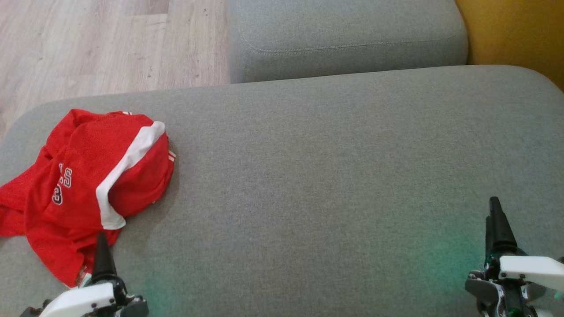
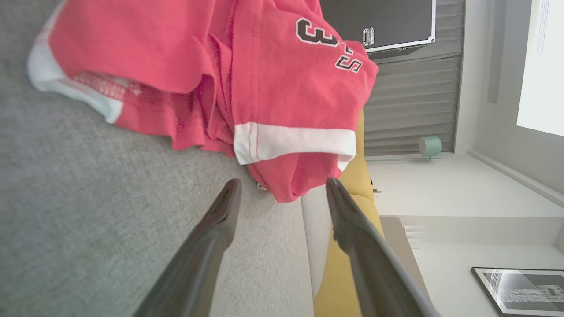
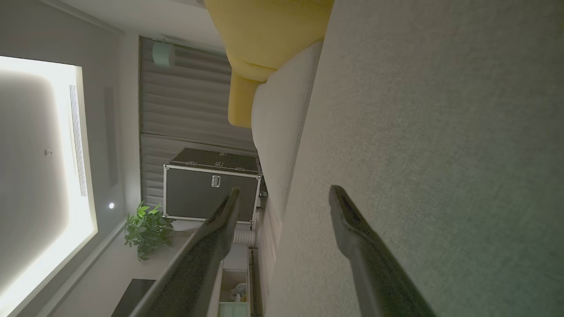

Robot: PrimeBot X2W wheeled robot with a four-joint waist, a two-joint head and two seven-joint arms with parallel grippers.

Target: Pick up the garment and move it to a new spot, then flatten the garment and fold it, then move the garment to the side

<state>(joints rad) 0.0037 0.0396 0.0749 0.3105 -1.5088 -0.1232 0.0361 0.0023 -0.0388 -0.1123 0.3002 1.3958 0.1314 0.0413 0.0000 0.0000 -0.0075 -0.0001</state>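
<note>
A crumpled red mesh jersey (image 1: 92,176) with white bands and dark outlined numerals lay in a heap at the left end of the broad grey fabric sofa seat (image 1: 330,176). Part of its cloth spilled toward the seat's left edge. One white band ran diagonally across the top of the heap, and a white-trimmed hem faced the robot.

The left gripper (image 2: 284,182) sat right at the near edge of the jersey, its two long dark fingers (image 2: 211,237) spread wide. The lowest red fold reached down between the tips. From where I stood, I could not tell whether the fabric touched either finger; nothing was clamped.

The right gripper (image 3: 284,190) was over bare upholstery at the opposite end of the seat, well apart from the jersey. Its fingers were as wide apart as the left one's, holding nothing.

A grey back cushion (image 1: 343,39) lay behind the seat, with pale wood-plank flooring (image 1: 88,44) beyond. A black metal-edged flight case (image 3: 211,185) stood across the room beside a leafy green potted plant (image 3: 145,229).
</note>
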